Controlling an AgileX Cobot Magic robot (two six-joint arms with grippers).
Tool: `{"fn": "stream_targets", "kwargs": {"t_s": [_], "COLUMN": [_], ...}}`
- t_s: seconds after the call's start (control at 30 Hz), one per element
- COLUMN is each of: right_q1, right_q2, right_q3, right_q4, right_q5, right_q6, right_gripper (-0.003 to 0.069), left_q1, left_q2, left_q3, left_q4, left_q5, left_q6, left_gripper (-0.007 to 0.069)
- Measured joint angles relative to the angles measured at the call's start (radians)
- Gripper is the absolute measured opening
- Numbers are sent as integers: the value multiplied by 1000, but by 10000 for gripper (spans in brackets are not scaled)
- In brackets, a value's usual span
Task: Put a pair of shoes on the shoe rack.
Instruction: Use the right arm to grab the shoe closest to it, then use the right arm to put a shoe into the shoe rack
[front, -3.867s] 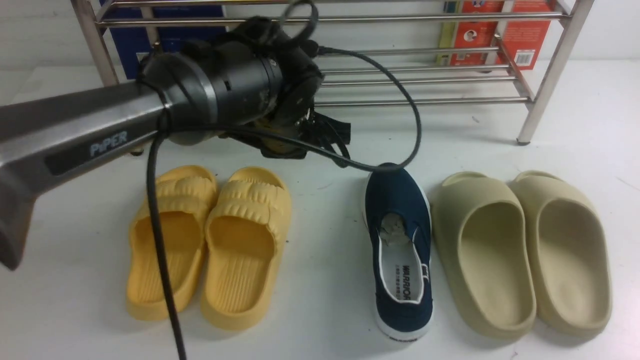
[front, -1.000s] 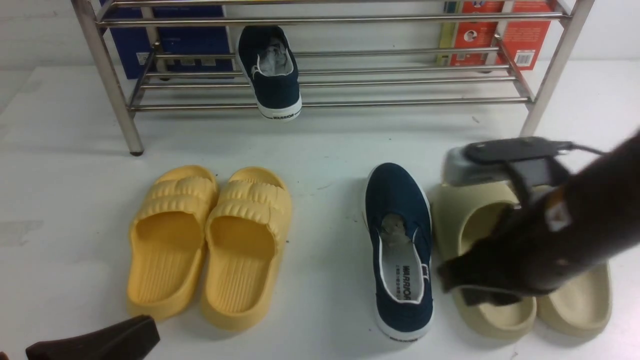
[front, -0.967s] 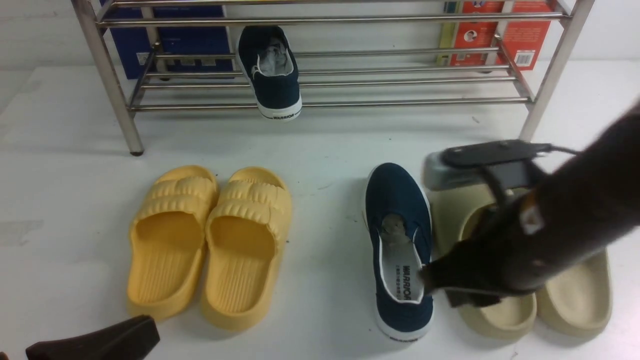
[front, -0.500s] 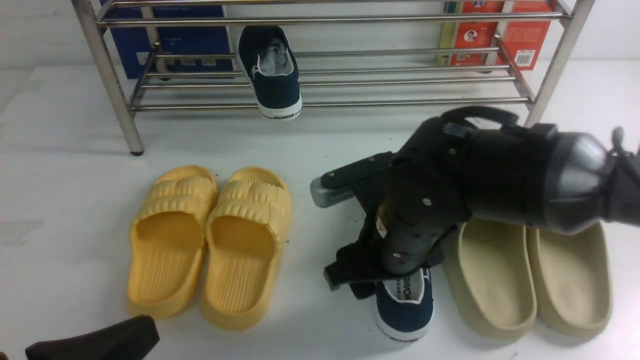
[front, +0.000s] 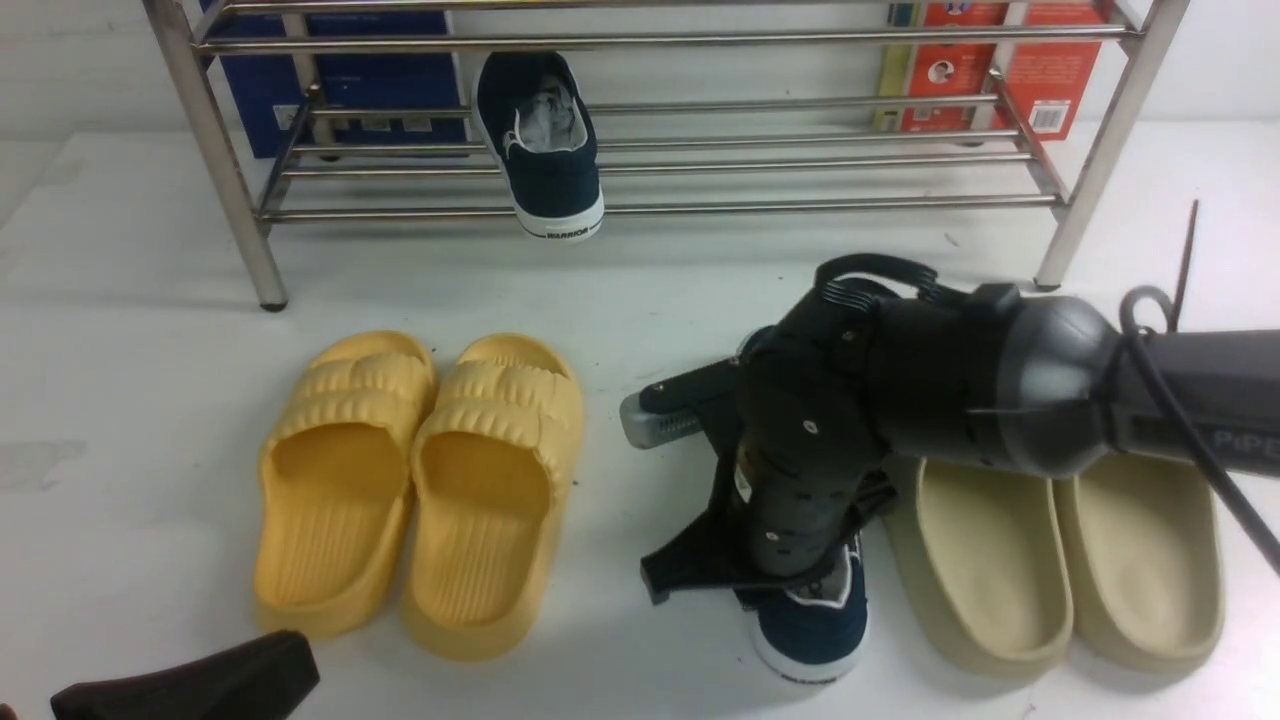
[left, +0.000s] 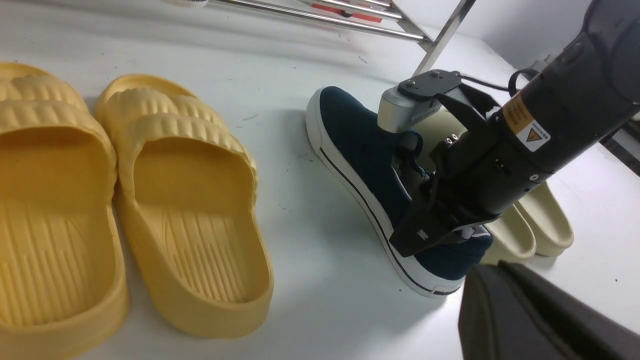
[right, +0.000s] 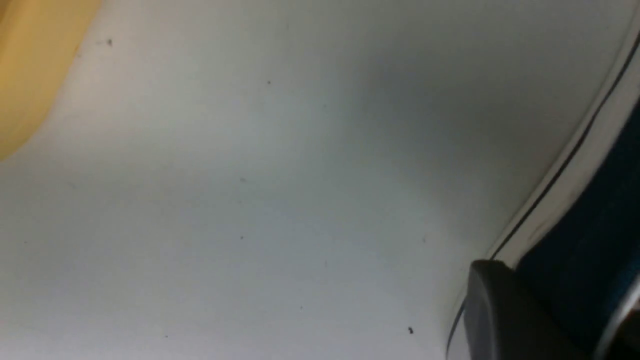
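Observation:
One navy shoe (front: 545, 150) lies across the lower tubes of the steel shoe rack (front: 800, 205), heel toward me and overhanging the front tube. The other navy shoe (front: 815, 630) (left: 360, 145) stands on the table between the yellow and beige slides. My right gripper (front: 755, 585) (left: 440, 240) reaches down onto it, shut on its left side wall. One finger (right: 505, 310) lies outside against the canvas; the other is inside the shoe, hidden. My left gripper (front: 190, 688) (left: 530, 315) is well above the table at the near left, shut and empty.
Yellow ribbed slides (front: 420, 490) lie left of the shoe. Beige foam slides (front: 1060, 560) lie right of it, partly under the right arm. A blue box (front: 340, 85) and a red box (front: 980, 70) stand behind the rack. The rack's legs (front: 1085, 180) stand on the table.
My right arm swung left from over the beige slides, came down over the table shoe, and its jaws closed on the side wall. The left arm withdrew from the rack earlier, leaving one shoe there.

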Motion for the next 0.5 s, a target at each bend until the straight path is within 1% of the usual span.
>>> {"fn": "stream_targets", "kwargs": {"t_s": [0.03,0.13,0.23,0.37,0.5], "right_q1": [0,-3,-2,1,-14], "right_q2": [-5,-25,-89,-146,-160], "right_q3": [0,2,5,-13,-87], "right_q4": [6,24,72,78,75], "right_q5": [6,23,60,67,76], "right_q6": [-2,-9,-16,-23,-51], "right_gripper": [39,39,39,39,39], "left_q1": [0,0,0,0,0], "left_q2": [0,0,0,0,0], "left_q3": [0,0,0,0,0], "left_q4": [0,0,0,0,0], "left_q5": [0,0,0,0,0], "left_q6": [0,0,0,0,0], "left_gripper": [15,18,22,25,30]}}
